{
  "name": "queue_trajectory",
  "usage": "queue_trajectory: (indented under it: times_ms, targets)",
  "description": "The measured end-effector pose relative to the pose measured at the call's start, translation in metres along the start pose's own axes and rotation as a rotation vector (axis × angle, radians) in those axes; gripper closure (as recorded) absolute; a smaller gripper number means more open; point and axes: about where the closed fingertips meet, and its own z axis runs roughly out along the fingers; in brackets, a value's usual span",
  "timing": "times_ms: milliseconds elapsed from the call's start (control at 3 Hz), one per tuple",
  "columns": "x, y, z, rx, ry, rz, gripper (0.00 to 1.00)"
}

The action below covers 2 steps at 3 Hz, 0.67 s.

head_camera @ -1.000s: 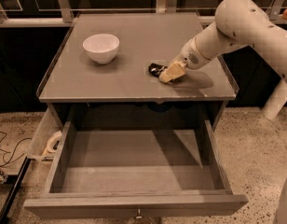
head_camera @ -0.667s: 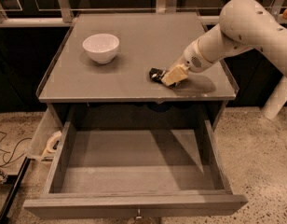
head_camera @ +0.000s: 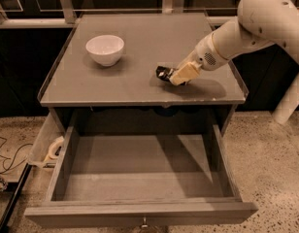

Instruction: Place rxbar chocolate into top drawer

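The rxbar chocolate (head_camera: pixel 163 73), a small black bar, is held just above the grey cabinet top (head_camera: pixel 140 47) right of the middle. My gripper (head_camera: pixel 177 75) is down at the bar's right end, its tan fingers (head_camera: pixel 184 73) closed around it, and the bar pokes out to the left. The top drawer (head_camera: pixel 140 212) is pulled wide open below the cabinet top, and its inside shows nothing in it. A small metal knob sits on its front panel.
A white bowl (head_camera: pixel 105 49) stands on the cabinet top at the left. The top has low raised side edges. A roll of tape (head_camera: pixel 55 147) lies in a clear bin, and cables lie on the floor at the left. A white post (head_camera: pixel 291 101) stands at the right.
The gripper and the bar have risen slightly off the cabinet top. The drawer and the bowl have not moved.
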Motion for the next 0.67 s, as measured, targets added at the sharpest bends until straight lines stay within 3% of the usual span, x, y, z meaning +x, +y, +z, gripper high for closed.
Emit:
queue_trajectory:
  times_ms: [333,667]
  targets:
    - [0.000,0.019,-0.033,0.027,-0.014,-0.037,1.00]
    - [0.022,0.039,-0.057,0.072,-0.004,-0.048,1.00]
